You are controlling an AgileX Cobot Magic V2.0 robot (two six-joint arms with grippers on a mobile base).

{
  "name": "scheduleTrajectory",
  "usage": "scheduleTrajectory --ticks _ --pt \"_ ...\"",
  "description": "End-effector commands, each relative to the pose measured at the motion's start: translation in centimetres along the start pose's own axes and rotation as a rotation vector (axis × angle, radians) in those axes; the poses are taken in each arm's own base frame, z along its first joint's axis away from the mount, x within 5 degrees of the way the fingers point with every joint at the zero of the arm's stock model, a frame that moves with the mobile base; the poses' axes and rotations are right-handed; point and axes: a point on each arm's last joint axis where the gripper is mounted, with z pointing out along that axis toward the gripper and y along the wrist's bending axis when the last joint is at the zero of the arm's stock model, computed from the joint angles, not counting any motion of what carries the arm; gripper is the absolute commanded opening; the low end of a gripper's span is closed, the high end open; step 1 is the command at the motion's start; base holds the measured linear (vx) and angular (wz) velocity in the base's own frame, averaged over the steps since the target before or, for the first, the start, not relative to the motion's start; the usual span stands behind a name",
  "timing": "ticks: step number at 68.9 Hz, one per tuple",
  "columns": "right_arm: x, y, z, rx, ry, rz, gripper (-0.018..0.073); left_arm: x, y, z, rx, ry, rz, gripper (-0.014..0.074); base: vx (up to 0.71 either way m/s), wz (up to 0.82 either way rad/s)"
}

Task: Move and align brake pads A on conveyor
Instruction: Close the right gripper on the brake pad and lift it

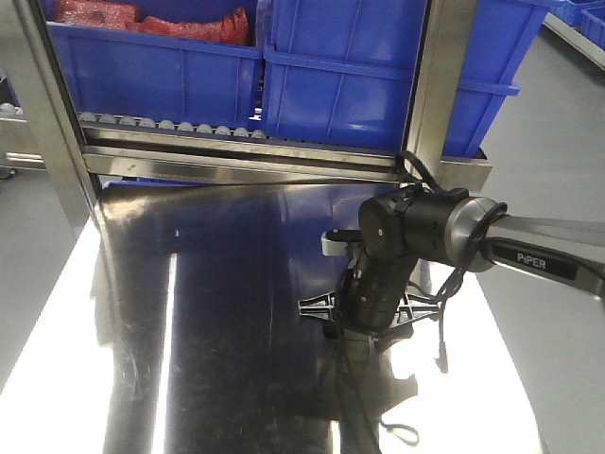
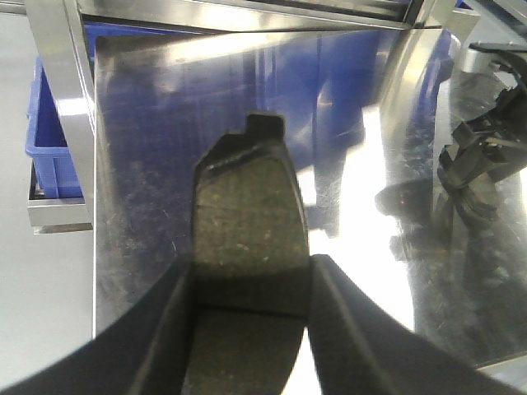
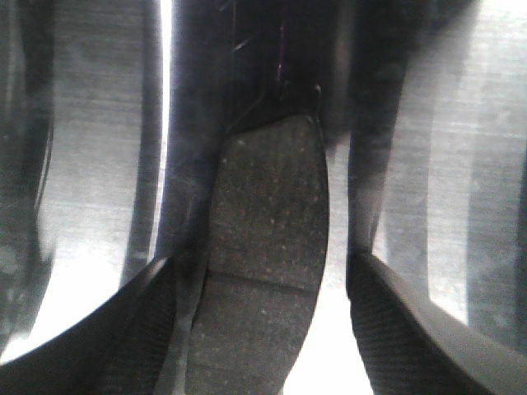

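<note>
- Stainless-steel worktop [image 1: 217,284] fills the front view; the conveyor is the roller track running across behind its far edge.
- Left pincer [image 2: 251,276]: pressed onto the held brake pad [image 2: 247,222], with one finger against each long edge. The pad's long axis runs straight out from the wrist, end tab foremost. The pad appears to be clear of the worktop.
- Right pincer [image 3: 259,263]: spread, pointing down at the worktop and straddling the lying brake pad [image 3: 263,247]. The long axis of this pad also runs along the fingers, so they would close across its short width.
- The pad is off-centre in the gap. It sits close to the finger on the view's left, and bright steel shows between it and the other finger.
- Judgement: the right arm [image 1: 425,227] is the nearer one to the lying pad, and its grasp is not yet made.
- Front view: the lying pad is hidden beneath the right wrist.
- Containers: blue bins [image 1: 350,85] stand on the roller track [image 1: 170,125] behind the worktop. The upper-left one holds red items [image 1: 104,14]; the contents of the others are not visible.
</note>
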Motion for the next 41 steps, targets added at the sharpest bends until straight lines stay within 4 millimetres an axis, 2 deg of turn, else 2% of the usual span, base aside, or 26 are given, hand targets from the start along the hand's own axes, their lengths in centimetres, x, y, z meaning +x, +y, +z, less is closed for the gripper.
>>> scheduleTrajectory --ticks 1,7,13,32,41 --pt "-0.78 0.3 -2.2 -0.031 -0.086 -0.006 0.0439 -1.42 -0.26 -0.37 0.021 -0.093 -0.005 -0.0006 0.0 0.0" --pt "-0.99 0.37 -1.99 -0.027 -0.083 -0.007 0.0424 -1.42 -0.26 -0.37 0.021 -0.093 -0.005 -0.0006 0.0 0.0" --pt "-1.12 0.42 -1.95 -0.03 -0.091 -0.008 0.0365 -1.42 -0.26 -0.37 0.021 -0.093 -0.005 -0.0006 0.0 0.0" --pt "-1.01 0.47 -1.94 -0.036 -0.079 0.0 -0.0018 -1.42 -0.26 -0.37 0.021 -0.093 -0.005 -0.0006 0.0 0.0" --pt "-0.97 0.4 -2.24 -0.03 -0.083 -0.007 -0.0013 -1.42 -0.26 -0.37 0.021 -0.093 -0.005 -0.0006 0.0 0.0"
